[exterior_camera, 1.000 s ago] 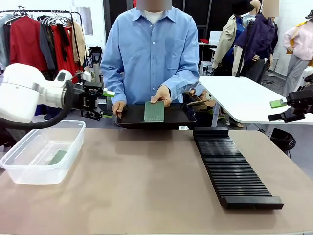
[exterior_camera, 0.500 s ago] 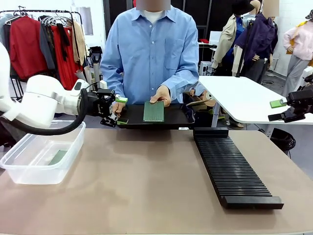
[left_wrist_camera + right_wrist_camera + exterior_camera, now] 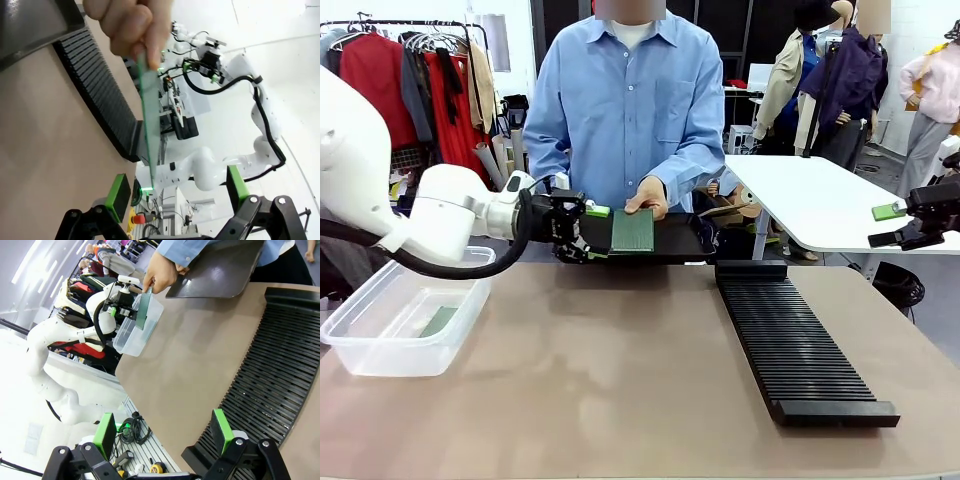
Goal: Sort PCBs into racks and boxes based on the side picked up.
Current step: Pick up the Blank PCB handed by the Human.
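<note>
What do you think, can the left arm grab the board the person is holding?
Probably yes. Its jaws stand open beside the board, whose edge points between them, nothing in the way. The person's hand grips only the far end.

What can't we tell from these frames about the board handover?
- Held board, which side it is: front view, print too small; left wrist view, board is edge-on.
- Boxed board, which side is up: front view, the hazy wall of the box blurs it.
</note>
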Available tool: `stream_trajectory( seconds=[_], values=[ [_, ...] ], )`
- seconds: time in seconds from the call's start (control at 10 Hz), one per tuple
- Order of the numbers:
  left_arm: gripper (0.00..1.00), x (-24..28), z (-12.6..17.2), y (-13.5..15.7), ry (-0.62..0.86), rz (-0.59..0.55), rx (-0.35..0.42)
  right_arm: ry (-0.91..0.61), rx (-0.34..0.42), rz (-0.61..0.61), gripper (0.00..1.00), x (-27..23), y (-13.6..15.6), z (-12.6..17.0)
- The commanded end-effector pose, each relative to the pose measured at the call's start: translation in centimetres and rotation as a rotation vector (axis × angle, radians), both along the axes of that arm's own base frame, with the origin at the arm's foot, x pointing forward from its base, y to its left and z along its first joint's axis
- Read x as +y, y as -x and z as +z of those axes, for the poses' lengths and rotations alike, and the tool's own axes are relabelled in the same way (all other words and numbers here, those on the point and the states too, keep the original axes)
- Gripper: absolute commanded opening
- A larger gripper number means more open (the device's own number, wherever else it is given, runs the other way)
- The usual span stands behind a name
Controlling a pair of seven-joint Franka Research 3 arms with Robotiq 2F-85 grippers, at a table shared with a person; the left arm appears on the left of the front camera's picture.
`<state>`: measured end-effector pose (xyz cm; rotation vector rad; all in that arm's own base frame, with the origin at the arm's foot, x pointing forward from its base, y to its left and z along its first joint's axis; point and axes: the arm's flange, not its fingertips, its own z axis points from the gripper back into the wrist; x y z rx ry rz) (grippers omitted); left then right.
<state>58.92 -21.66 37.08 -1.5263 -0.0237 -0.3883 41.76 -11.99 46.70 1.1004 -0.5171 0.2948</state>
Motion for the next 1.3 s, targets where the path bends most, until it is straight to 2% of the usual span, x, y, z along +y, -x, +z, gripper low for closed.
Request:
stream_trajectory(
  seconds=[0.0,0.5,1.0,1.1,1.2],
  values=[
    [1.0,-1.5,0.4,-0.4,-0.051,0.073,0.006,-0.005,0.002,-0.001,1.0,0.1,0.0,0.2],
    [1.0,-4.7,-0.8,-0.2,-0.039,0.184,0.007,-0.005,0.002,-0.001,1.0,0.1,0.0,0.2],
    [1.0,-4.6,-1.8,-0.1,-0.028,0.228,0.019,-0.005,0.002,-0.001,1.0,0.1,0.0,0.2],
    [0.98,-4.4,-1.8,0.0,-0.018,0.24,0.018,-0.005,0.002,-0.001,1.0,0.1,0.0,0.2],
    [0.89,-4.2,-1.7,0.0,-0.005,0.246,0.018,-0.005,0.002,-0.001,1.0,0.1,0.0,0.2]
  ],
)
